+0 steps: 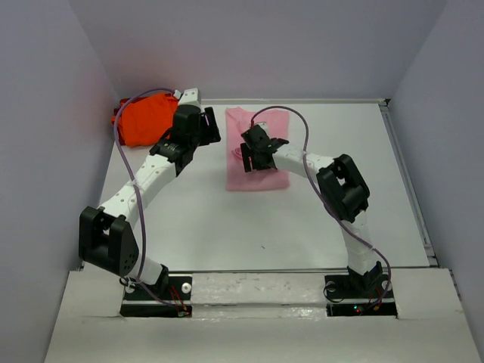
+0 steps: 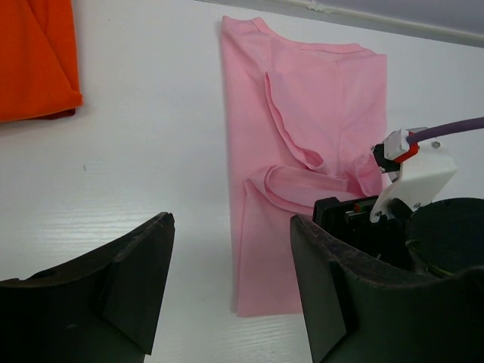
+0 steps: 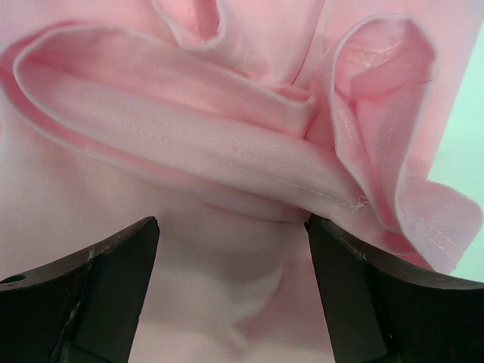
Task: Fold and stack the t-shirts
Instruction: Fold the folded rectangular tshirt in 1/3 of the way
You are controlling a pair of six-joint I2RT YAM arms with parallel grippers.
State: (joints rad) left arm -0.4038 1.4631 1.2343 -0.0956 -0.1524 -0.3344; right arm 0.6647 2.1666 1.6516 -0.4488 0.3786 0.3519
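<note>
The right gripper (image 3: 232, 231) has its fingers spread wide and empty just above the pink t-shirt (image 3: 189, 144); a rumpled sleeve fold lies just past the tips. The left gripper (image 2: 231, 231), partly open and empty, hangs over bare table (image 2: 151, 151). The folded pink t-shirt runs beside its right finger, and the orange t-shirt (image 2: 34, 60) lies far beyond its left finger.

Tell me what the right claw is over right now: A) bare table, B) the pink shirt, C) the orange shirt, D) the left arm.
B: the right claw hangs open above folds of the pink shirt; the orange shirt lies far to the left.
</note>
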